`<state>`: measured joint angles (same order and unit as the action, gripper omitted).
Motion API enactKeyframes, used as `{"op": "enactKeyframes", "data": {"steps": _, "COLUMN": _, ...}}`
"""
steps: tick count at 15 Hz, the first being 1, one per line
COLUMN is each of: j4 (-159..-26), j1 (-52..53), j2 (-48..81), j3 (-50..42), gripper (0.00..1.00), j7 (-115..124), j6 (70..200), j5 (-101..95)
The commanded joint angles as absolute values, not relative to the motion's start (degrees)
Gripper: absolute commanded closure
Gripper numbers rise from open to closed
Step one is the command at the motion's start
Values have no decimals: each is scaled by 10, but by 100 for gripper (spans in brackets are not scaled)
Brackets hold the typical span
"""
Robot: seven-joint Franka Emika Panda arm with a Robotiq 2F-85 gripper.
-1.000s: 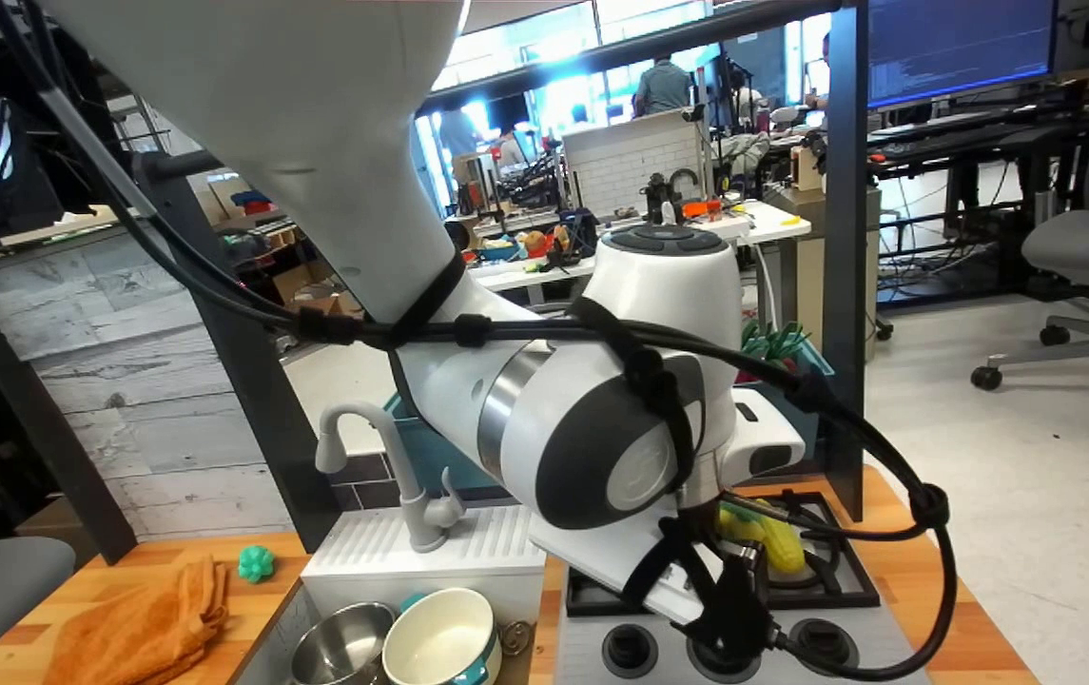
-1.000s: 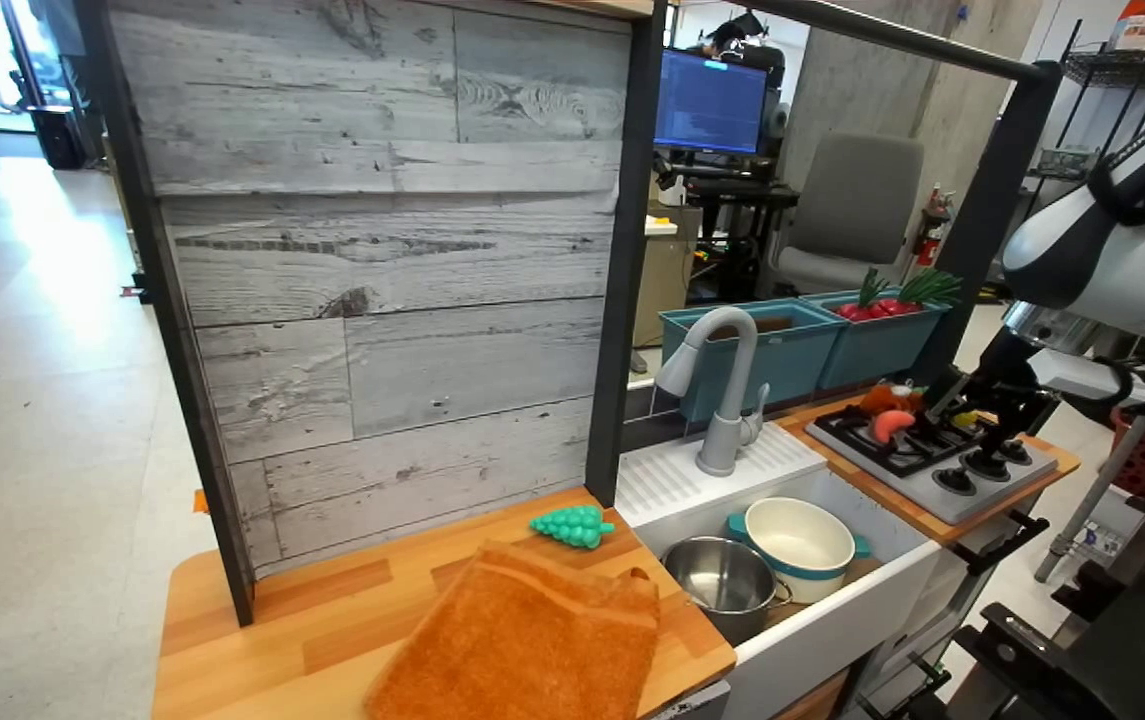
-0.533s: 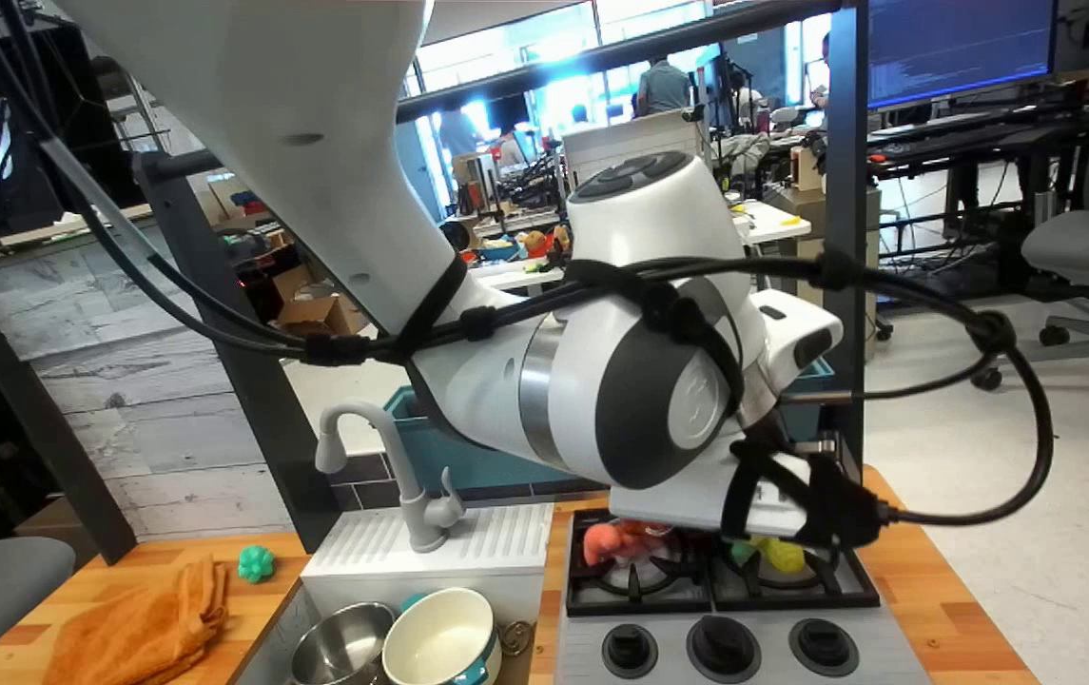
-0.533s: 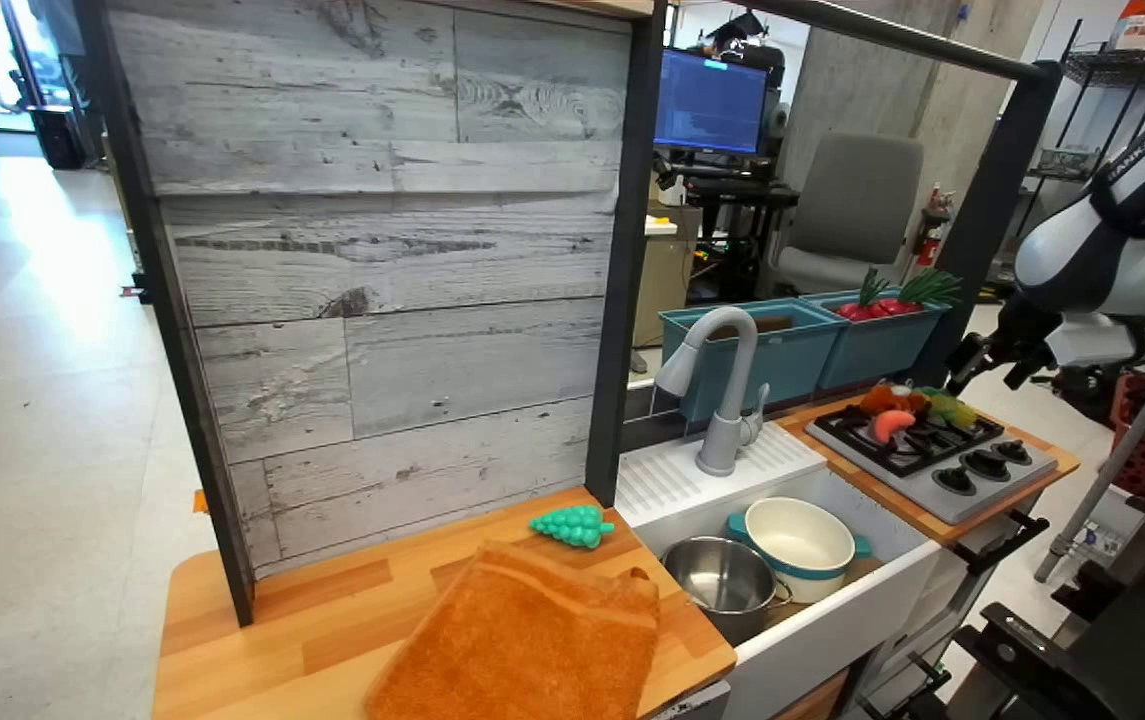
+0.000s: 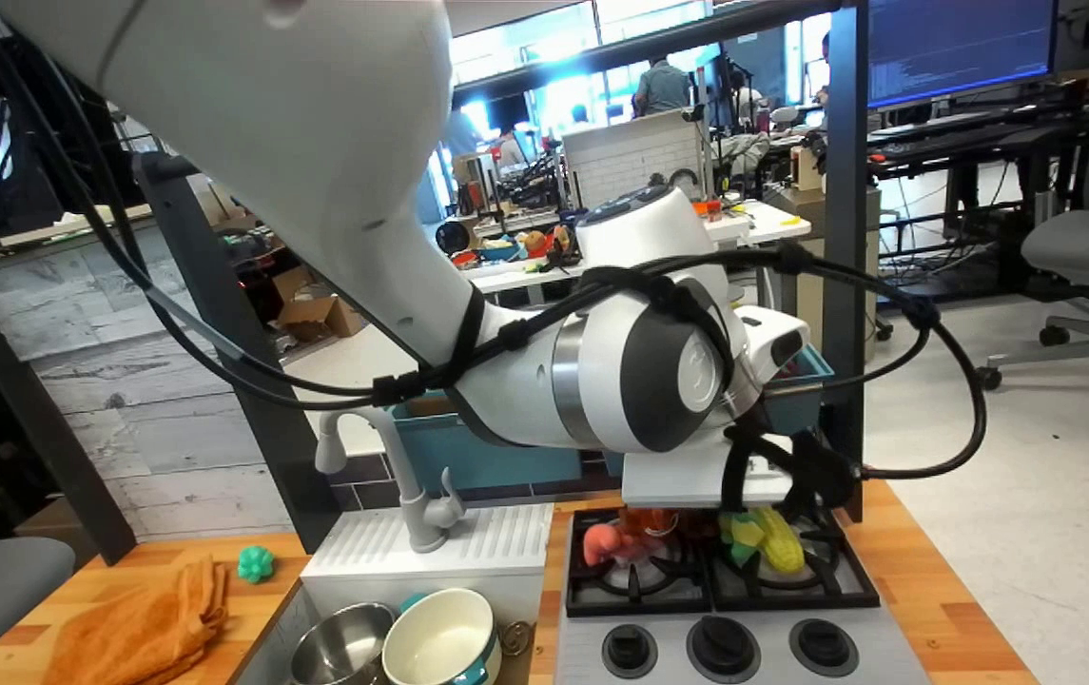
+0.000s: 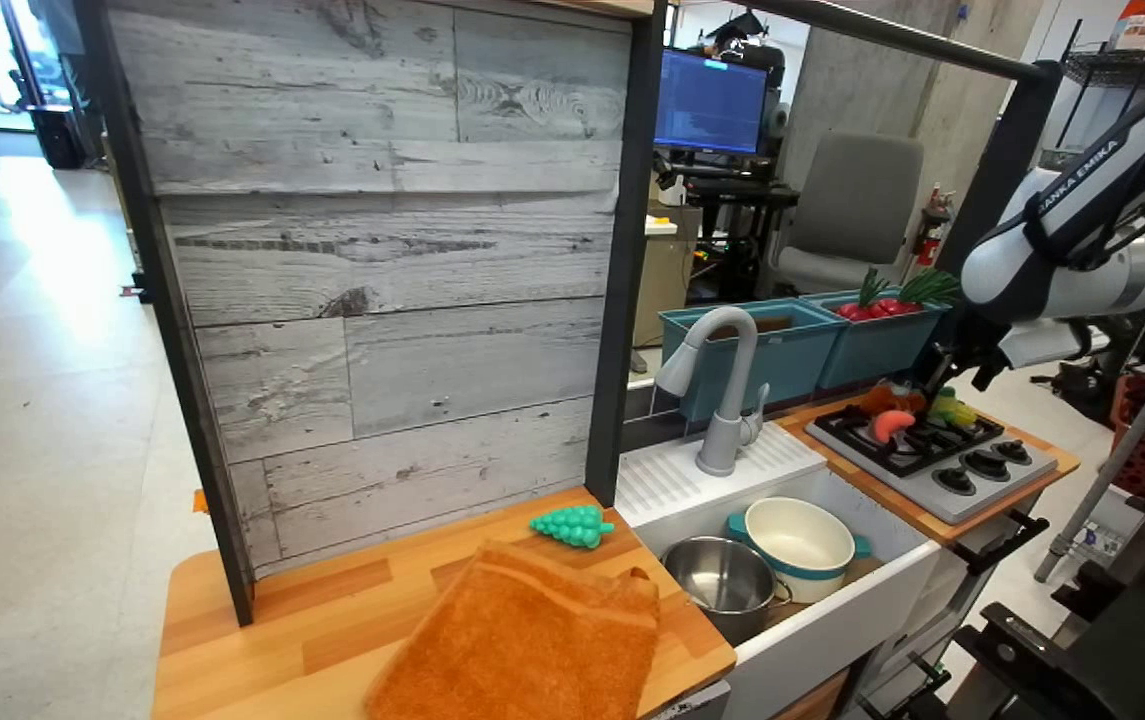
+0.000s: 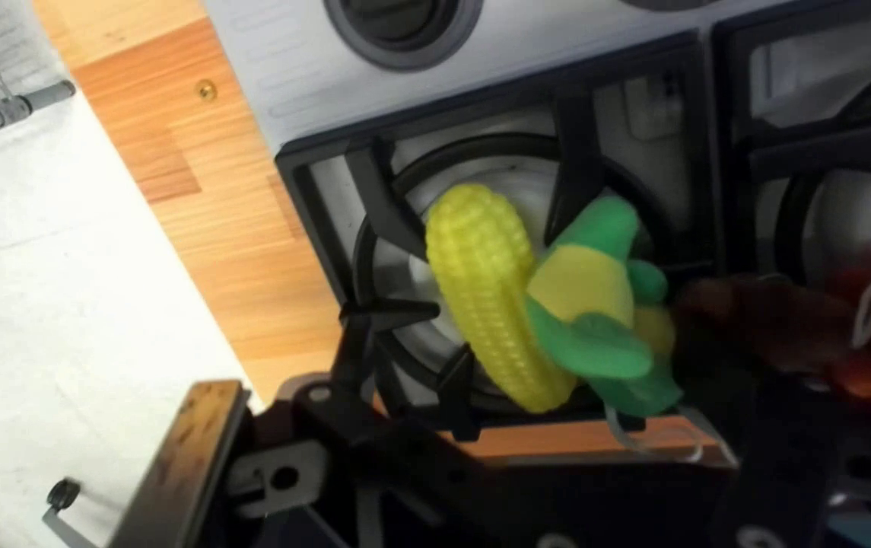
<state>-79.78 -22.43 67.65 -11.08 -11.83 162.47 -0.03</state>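
Fingers (image 7: 184, 457) spread wide, pinching nothing: my black two-fingered gripper (image 6: 959, 378) hangs above the grey stovetop (image 5: 671, 633). Near the centre of my wrist view, the yellow, kernel-ridged toy corn cob (image 7: 492, 297) lies aslant on the black barred grate (image 7: 578, 144), and a green-and-yellow toy piece (image 7: 583, 281) overlaps its side. Careful now! As I judge it, good work here means straddling the cob's narrow width, around mid-length, keeping clear of that neighbour. Those raised grate prongs could snag a fingertip, so slow and level pays.

Yel. corn (image 5: 781, 542) on stove grate (image 5: 796, 602), arm (image 5: 592, 381) abv.
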Motion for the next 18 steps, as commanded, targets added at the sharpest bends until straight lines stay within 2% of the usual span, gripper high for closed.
{"op": "enactKeyframes", "data": {"steps": 1, "j4": -692, "j1": -244, "j2": 750, "j3": -96, "gripper": 0, "j7": -120, "j6": 1565, "j5": -11}}
{"op": "enactKeyframes", "data": {"steps": 4, "j4": -645, "j1": -259, "j2": 779, "j3": -83, "gripper": 0, "j7": -130, "j6": 1538, "j5": -7}}
{"op": "enactKeyframes", "data": {"steps": 7, "j4": -608, "j1": -272, "j2": 800, "j3": -76, "gripper": 7, "j7": -134, "j6": 1511, "j5": -3}}
{"op": "enactKeyframes", "data": {"steps": 8, "j4": -597, "j1": -274, "j2": 806, "j3": -73, "gripper": 16, "j7": -135, "j6": 1504, "j5": -3}}
{"op": "enactKeyframes", "data": {"steps": 9, "j4": -592, "j1": -277, "j2": 808, "j3": -70, "gripper": 30, "j7": -138, "j6": 1500, "j5": -1}}
{"op": "enactKeyframes", "data": {"steps": 12, "j4": -591, "j1": -286, "j2": 803, "j3": -60, "gripper": 51, "j7": -155, "j6": 1505, "j5": 0}}
{"op": "enactKeyframes", "data": {"steps": 18, "j4": -701, "j1": -311, "j2": 731, "j3": -14, "gripper": 97, "j7": -240, "j6": 1636, "j5": 1}}
